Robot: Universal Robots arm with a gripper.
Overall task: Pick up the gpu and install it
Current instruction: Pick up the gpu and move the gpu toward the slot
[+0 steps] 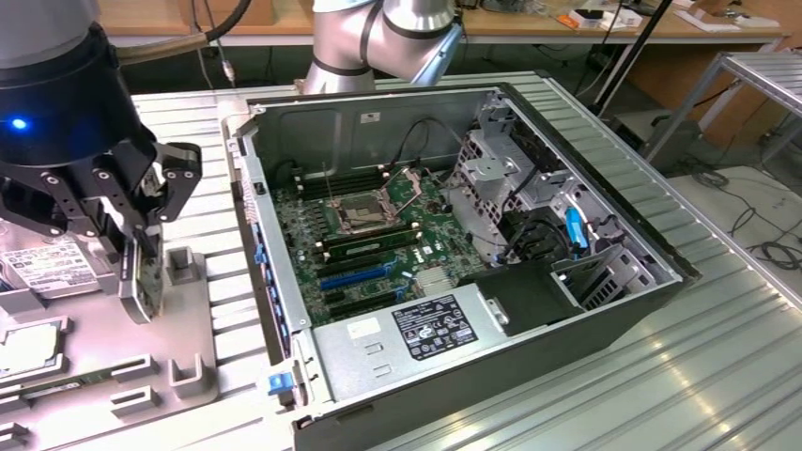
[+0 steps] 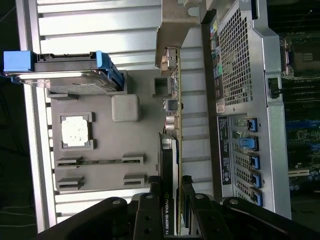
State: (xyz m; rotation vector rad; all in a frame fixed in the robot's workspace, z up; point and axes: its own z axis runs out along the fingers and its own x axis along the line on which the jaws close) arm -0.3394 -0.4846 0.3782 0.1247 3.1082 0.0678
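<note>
The gpu (image 2: pixel 172 115), a thin, flat, dark expansion card, stands on edge over the grey moulded parts tray (image 1: pixel 188 362). The tray sits just beside the open black-and-silver computer case (image 1: pixel 626 315) on the ribbed metal bench (image 1: pixel 715 376). The black hand (image 2: pixel 172 182) is clamped narrowly on the card's two faces, towards one end. With a grip that far off-centre, the card could pivot or slip. Its lower edge might also snag a tray post or the case wall.

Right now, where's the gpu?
Exterior view's left: the gpu is held on edge in the gripper, above the grey parts tray, beside the open computer case, not in it.
</note>
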